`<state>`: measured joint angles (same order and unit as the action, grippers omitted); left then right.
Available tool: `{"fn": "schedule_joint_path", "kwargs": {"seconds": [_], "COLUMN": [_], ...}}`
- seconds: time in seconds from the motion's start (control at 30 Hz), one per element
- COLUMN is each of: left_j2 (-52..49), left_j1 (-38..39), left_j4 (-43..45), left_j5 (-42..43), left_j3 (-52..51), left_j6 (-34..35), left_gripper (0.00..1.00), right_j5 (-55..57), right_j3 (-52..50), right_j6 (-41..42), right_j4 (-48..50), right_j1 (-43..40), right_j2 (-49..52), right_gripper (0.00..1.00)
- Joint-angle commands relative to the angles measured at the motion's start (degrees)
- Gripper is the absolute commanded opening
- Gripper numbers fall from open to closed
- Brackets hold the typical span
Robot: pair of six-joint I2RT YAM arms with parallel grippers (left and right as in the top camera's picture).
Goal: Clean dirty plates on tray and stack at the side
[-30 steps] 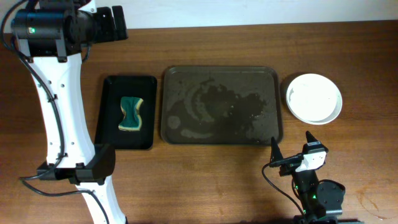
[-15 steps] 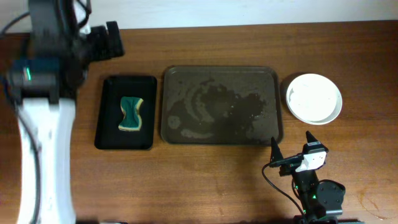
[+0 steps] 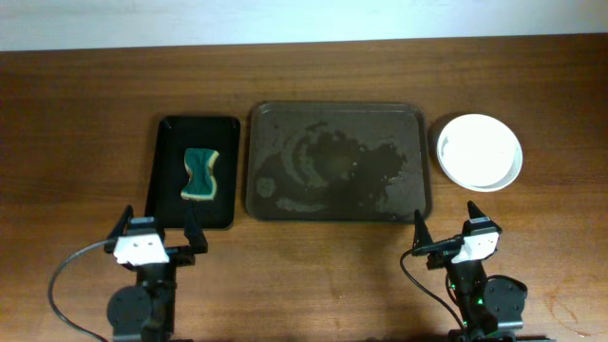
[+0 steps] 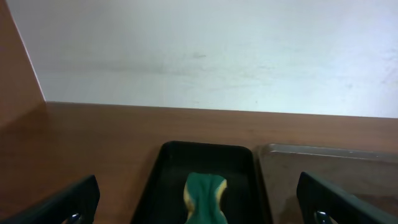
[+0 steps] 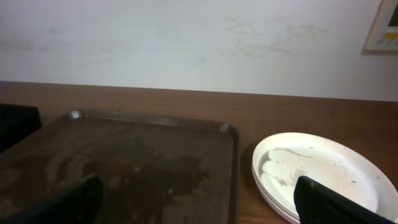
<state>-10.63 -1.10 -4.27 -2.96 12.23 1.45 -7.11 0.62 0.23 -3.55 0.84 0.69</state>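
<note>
Wood of a warm brown colour makes the table (image 3: 332, 66), which ends at a plain white wall (image 4: 217, 50). Both arms sit folded low at the near edge, the left gripper (image 3: 157, 231) facing the narrow black tray (image 3: 167, 204) with its green and yellow sponge (image 3: 200, 174), the right gripper (image 3: 445, 220) facing the tray (image 3: 380, 195), each with its two dark fingers spread wide. Wet smears mark the dark brown tray with its rounded corners, and the plates (image 3: 480, 150), round and white, lie stacked on the table just right of it, not touching.
</note>
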Motion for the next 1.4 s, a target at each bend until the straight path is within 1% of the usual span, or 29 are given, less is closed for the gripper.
{"fn": "schedule_joint_path", "kwargs": {"seconds": [0.0, 0.1, 0.17, 1.37], "left_j2": [6.2, 10.4, 10.4, 10.3], "left_j1": [-0.2, -0.2, -0.2, -0.2], "left_j4": [0.9, 0.9, -0.4, -0.3], "left_j5": [0.4, 0.2, 0.3, 0.3], "left_j3": [-5.6, -10.1, -11.7, -11.7], "left_j6": [-7.3, -10.2, -12.3, -12.3], "left_gripper": [0.99, 0.99, 0.99, 0.99], "right_j5": [0.3, 0.3, 0.3, 0.3], "right_j3": [-0.3, -0.3, -0.3, -0.3], "right_j6": [0.6, 0.6, 0.6, 0.6], "right_j4": [-0.3, -0.3, -0.3, -0.3], "right_j1": [0.3, 0.3, 0.3, 0.3], "right_j2": [-0.3, -0.3, -0.3, -0.3], "right_gripper": [0.99, 0.99, 0.99, 0.99]}}
